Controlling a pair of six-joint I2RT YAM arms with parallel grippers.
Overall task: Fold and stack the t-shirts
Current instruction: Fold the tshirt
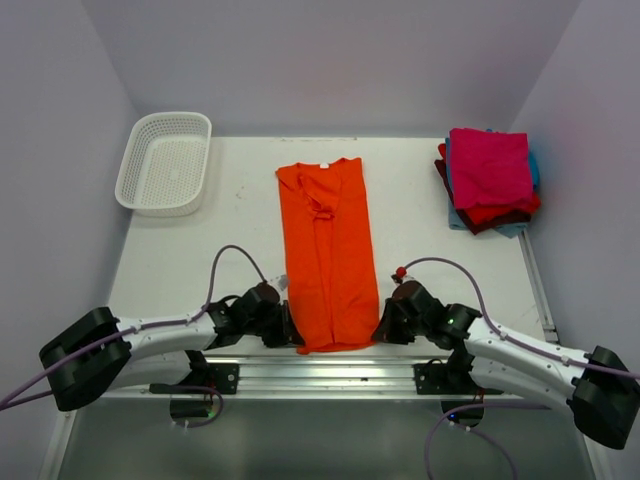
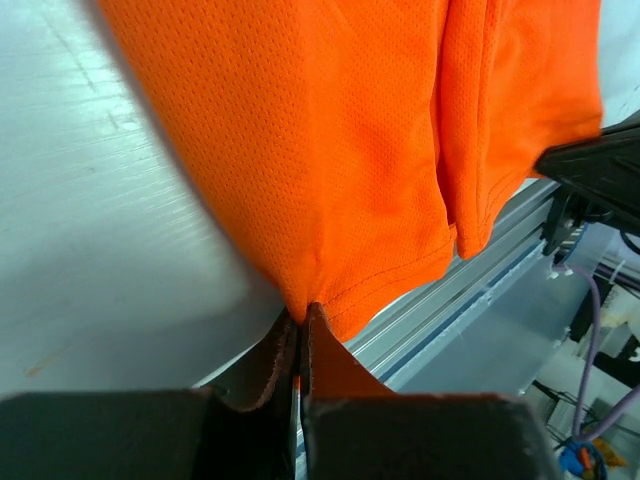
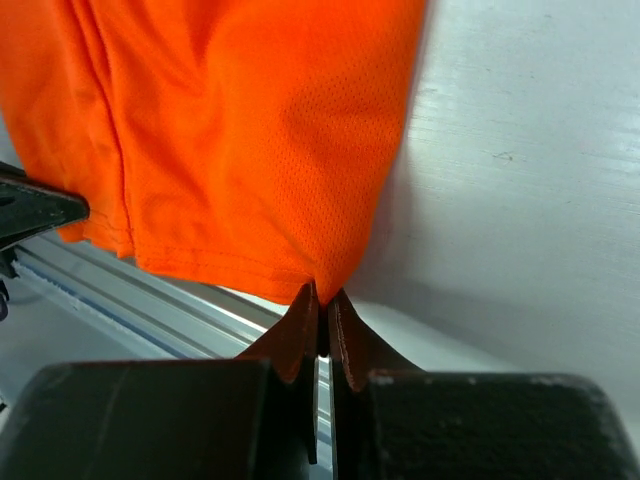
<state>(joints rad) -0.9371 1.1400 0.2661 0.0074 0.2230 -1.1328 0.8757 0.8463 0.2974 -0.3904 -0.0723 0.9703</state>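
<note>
Shirt: orange t-shirt [image 1: 326,255], a narrow strip at the centre of the table [image 1: 200,250].
Long axis: near to far, collar pointing away, hem at the arms.
Left gripper [image 2: 302,315]: clamped on the left hem corner.
Right gripper [image 3: 322,298]: clamped on the right hem corner.
Cloth from grippers: straight ahead, both arms equally near.

This looks like a robotics lab cell. A bare white table [image 1: 440,235] is boxed in by plain pale panels [image 1: 330,70] from nine round to three o'clock. At six o'clock an aluminium rail [image 1: 320,375] carries the left arm [image 1: 160,335] and right arm [image 1: 520,350], and lilac cables [image 1: 235,248] loop off them.
</note>
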